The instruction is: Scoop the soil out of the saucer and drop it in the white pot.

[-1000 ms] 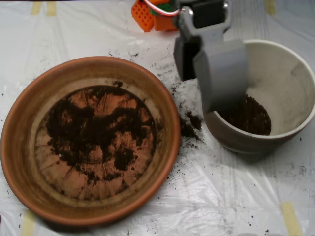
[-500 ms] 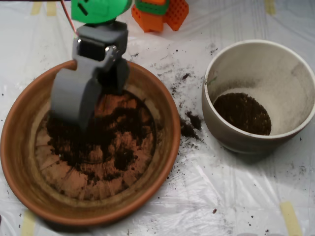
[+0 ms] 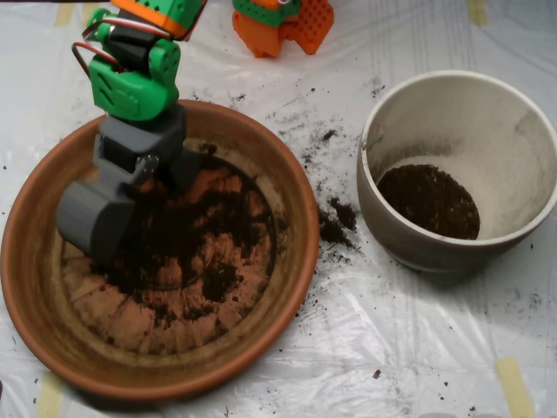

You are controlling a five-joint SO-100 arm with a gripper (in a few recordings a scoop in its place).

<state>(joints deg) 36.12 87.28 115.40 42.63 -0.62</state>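
Note:
The terracotta saucer (image 3: 287, 187) sits on the left, with dark soil (image 3: 204, 239) spread thinly over its ridged base. My grey scoop (image 3: 139, 213) hangs low over the saucer's left half with its shells apart, open. The grey shell (image 3: 91, 218) is down by the soil at the left, and the darker shell (image 3: 185, 167) is toward the back. The white pot (image 3: 522, 117) stands on the right, apart from the scoop. It holds a dark patch of soil (image 3: 428, 200) at its bottom.
Spilled soil crumbs (image 3: 335, 222) lie on the plastic sheet (image 3: 392, 348) between the saucer and the pot. The arm's orange base (image 3: 283, 24) stands at the back centre. Yellow tape strips (image 3: 513, 383) mark the sheet.
The scoop has swung left from over the pot's rim to the saucer. It has since come lower and further left into the saucer.

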